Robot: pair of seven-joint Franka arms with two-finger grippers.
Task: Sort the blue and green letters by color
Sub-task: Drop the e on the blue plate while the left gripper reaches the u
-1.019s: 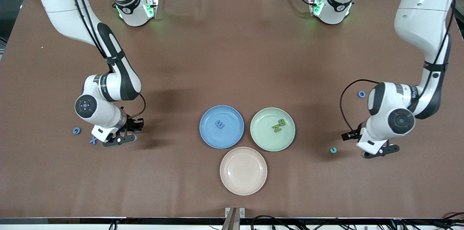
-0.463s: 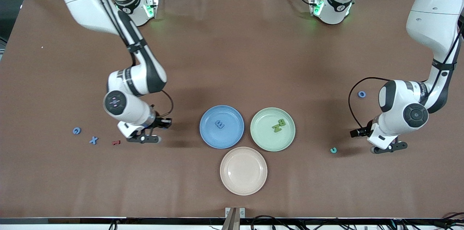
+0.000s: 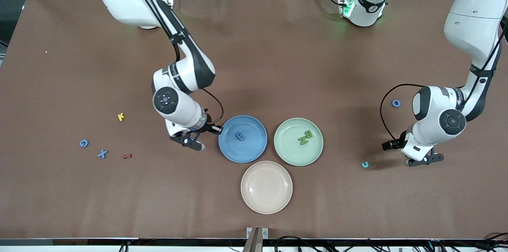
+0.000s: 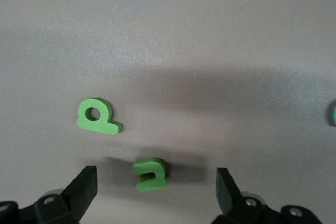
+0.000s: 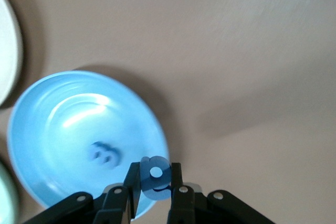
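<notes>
Partly done. In the centre of the front frame, one blue letter already in the blue plate and two green letters in the green plate; nothing in the pink plate lower in the frame. Right gripper over the table at the blue plate's rim, clamped on a held letter, blue, probably about to be dropped in. Left to sort, toward the right arm's end: blue G and blue X, with a red letter and a yellow letter beside them, outside the task. Toward the left arm's end: blue ring and a teal letter. Left gripper low over the table near the teal letter, fingers spread apart, empty. Shown only in the left wrist view: a green P and a smaller green piece on the table, the smaller between the fingers, hidden under the arm in the front view. Shown only in the right wrist view: the grip on the held letter.
</notes>
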